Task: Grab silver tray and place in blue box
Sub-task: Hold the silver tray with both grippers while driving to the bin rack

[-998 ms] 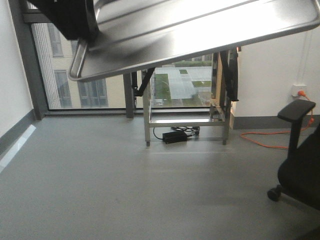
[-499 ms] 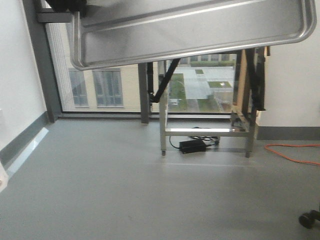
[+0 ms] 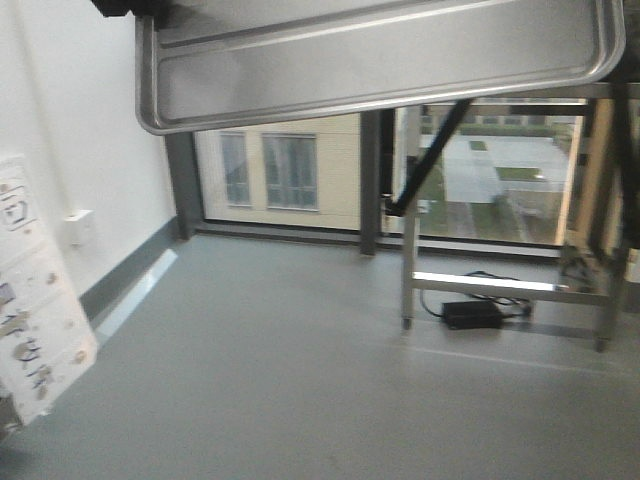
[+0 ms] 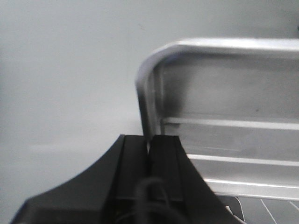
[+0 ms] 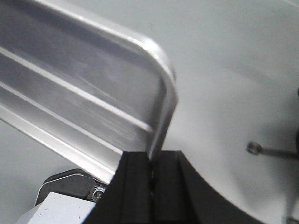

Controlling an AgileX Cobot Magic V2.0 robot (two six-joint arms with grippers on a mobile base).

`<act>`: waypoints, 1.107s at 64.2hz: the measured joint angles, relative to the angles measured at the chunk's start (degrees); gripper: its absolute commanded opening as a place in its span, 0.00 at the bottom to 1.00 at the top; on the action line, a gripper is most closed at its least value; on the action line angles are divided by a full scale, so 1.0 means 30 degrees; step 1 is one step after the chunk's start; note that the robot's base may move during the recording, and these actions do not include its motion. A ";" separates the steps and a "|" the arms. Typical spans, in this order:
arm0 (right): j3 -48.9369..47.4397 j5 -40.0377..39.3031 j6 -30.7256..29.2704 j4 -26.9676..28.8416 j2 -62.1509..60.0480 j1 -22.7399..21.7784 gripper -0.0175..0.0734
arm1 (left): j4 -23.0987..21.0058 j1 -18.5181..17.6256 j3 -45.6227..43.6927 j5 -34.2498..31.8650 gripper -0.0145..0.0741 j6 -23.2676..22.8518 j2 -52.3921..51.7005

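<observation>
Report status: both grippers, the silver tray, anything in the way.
Left gripper shut on silver tray rim. Right gripper shut on other end. Tray held high. Blue box not in view.

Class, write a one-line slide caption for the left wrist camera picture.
Left pincer shut on the end rim of the shiny silver rectangular metal tray, held over the grey floor.
</observation>
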 measured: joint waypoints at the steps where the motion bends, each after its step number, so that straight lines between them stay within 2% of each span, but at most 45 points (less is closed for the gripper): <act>1: 0.0000 0.0000 0.0000 0.0000 0.0000 0.0000 0.25 | 0.0000 0.0000 0.0000 0.0000 0.05 0.0000 0.0000; 71: 0.0000 -0.0320 0.0000 0.0059 0.0000 0.0000 0.25 | 0.0490 -0.0034 -0.0043 -0.0074 0.05 0.0000 -0.1442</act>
